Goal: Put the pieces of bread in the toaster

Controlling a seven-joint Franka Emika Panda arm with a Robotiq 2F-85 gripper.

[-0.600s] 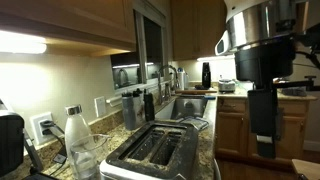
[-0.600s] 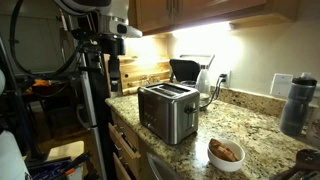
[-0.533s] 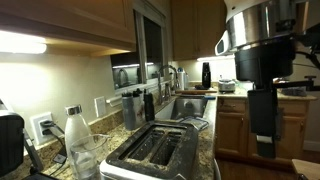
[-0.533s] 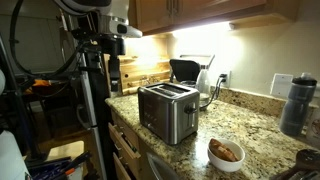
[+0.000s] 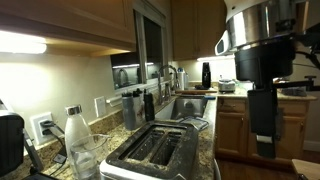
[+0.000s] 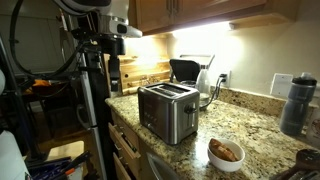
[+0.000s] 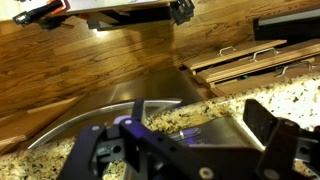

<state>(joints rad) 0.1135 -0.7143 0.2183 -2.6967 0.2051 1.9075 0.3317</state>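
Observation:
The shiny silver toaster (image 5: 155, 150) (image 6: 168, 110) stands on the granite counter with both dark top slots empty. Tan-brown pieces of bread (image 6: 227, 151) lie in a white bowl (image 6: 213, 159) on the counter near the front edge, to the right of the toaster. The robot arm (image 6: 95, 25) (image 5: 258, 55) hangs high, off to the side of the counter and well away from the toaster and bowl. In the wrist view my gripper (image 7: 185, 150) is open, its two black fingers (image 7: 275, 130) spread wide with nothing between them. Speckled granite and shiny metal lie below them.
A black kitchen appliance (image 6: 185, 70) with a cord stands behind the toaster. A dark bottle (image 6: 292, 105) stands at the far right. A clear bottle (image 5: 75, 135), a sink (image 5: 190, 105) and wall cabinets (image 5: 70, 20) are also close by.

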